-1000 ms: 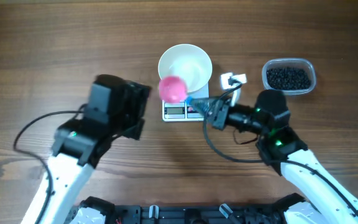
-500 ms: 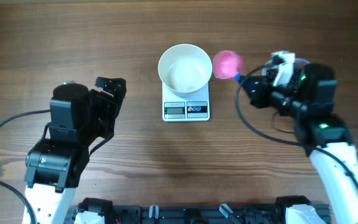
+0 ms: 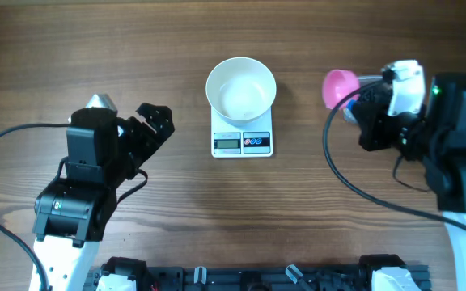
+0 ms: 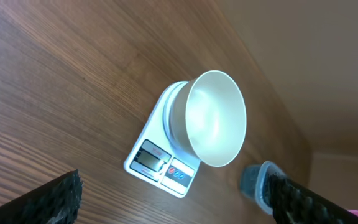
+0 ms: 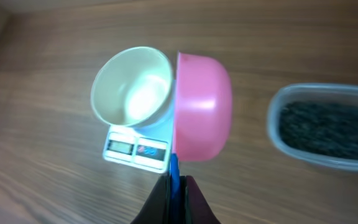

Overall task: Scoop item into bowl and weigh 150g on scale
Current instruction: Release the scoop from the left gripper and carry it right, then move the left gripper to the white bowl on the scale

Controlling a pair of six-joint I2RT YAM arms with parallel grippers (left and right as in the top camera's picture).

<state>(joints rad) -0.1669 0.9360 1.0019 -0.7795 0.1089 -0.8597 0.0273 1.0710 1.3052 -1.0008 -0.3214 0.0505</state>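
Note:
The white bowl (image 3: 241,89) sits on the scale (image 3: 242,143) at the table's middle, and I see nothing in it. My right gripper (image 3: 357,100) is shut on the blue handle (image 5: 173,171) of a pink scoop (image 3: 339,87), held in the air right of the bowl. In the right wrist view the scoop (image 5: 202,106) is turned on its side, between the bowl (image 5: 132,93) and the clear tub (image 5: 277,118) holding the black item (image 5: 328,127). My left gripper (image 3: 148,123) stands open and empty, well left of the scale. In its wrist view, the bowl (image 4: 216,118) and scale (image 4: 160,163) lie ahead.
From overhead the right arm (image 3: 451,137) covers the tub. In the left wrist view a corner of the tub (image 4: 255,182) shows beyond the scale. Bare wooden tabletop (image 3: 217,210) surrounds the scale. Black cables (image 3: 354,190) trail from both arms.
The right gripper has carried the scoop from over the scale's front edge out to the right, over by the tub. The left arm has pulled back left, gripper still open.

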